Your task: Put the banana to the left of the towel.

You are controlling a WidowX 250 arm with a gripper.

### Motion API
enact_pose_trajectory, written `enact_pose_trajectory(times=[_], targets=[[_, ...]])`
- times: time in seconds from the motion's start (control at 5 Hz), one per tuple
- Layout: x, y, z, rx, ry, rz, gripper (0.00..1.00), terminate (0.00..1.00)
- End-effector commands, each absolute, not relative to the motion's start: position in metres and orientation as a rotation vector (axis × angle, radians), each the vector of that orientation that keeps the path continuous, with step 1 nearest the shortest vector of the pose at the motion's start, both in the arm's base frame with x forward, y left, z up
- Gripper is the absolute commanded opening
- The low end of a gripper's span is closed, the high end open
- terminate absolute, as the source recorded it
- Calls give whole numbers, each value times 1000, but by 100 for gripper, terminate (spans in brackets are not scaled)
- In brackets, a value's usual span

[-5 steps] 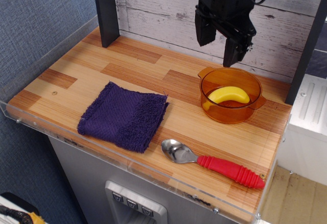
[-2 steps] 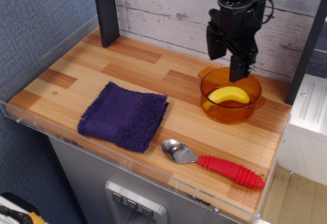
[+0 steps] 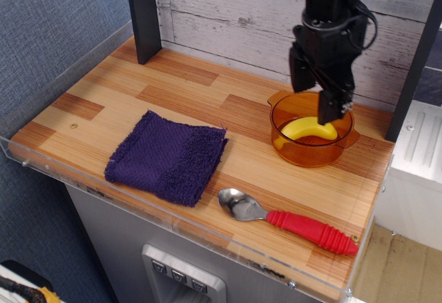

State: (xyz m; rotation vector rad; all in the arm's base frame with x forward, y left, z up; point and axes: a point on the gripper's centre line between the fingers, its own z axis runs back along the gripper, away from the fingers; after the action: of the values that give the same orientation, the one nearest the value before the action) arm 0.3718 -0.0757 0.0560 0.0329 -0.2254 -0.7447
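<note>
The open, empty fingers [image 3: 315, 103] are hanging over the banana [image 3: 309, 129], which looks light, hard and slippery, so grabbing its fat middle seems best.

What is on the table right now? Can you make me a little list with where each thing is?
banana: lying inside the orange pot, at the back right
orange pot: see-through, standing on the wooden table
towel: dark purple, flat near the front left of the middle
spoon: metal bowl, red handle, at the front edge, right of the towel
gripper: black, open, its fingers dipping into the pot over the banana
table: striped wood with a clear plastic rim
</note>
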Motion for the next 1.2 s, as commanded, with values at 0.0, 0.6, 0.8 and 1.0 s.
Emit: enact_pose_trajectory(times=[0.0,0.6,0.8,1.0], targets=[[364,-77,58,25,-241,-765,100,0],[363,-75,44,39,-204,-751,100,0],[362,-75,40,35,-186,-746,100,0],[360,-73,35,33,-168,-740,100,0]])
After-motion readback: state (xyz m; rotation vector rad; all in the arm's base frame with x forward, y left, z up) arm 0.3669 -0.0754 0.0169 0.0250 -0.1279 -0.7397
